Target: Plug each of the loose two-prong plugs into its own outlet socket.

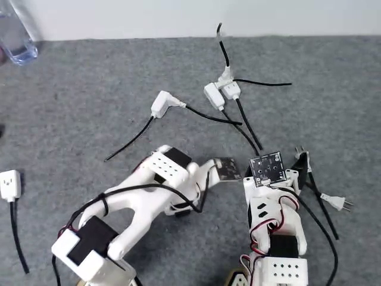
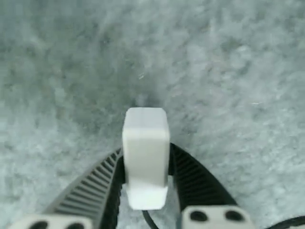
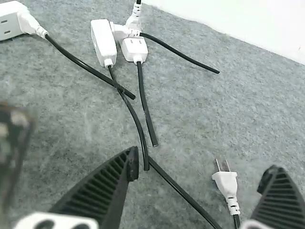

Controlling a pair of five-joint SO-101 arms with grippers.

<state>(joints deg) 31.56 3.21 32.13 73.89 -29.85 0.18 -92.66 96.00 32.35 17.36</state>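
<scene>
My left gripper (image 2: 145,155) is shut on a white block-shaped connector (image 2: 145,138) with a black cord, held just above the grey carpet. My right gripper (image 3: 202,167) is open, low over the carpet, and a loose white two-prong plug (image 3: 224,180) lies between its fingers without touching them. That plug (image 1: 302,155) lies beside my right gripper (image 1: 296,164) in the high view. A second loose plug (image 1: 339,204) lies to the right. Two white sockets (image 3: 104,42) (image 3: 132,48) sit together farther off, and another socket (image 1: 161,104) lies left of them.
A white socket (image 1: 10,183) on a black cord lies at the far left. Black cords (image 3: 138,119) cross the carpet between my right gripper and the paired sockets. A clear bottle (image 1: 15,36) stands at the back left by the white wall.
</scene>
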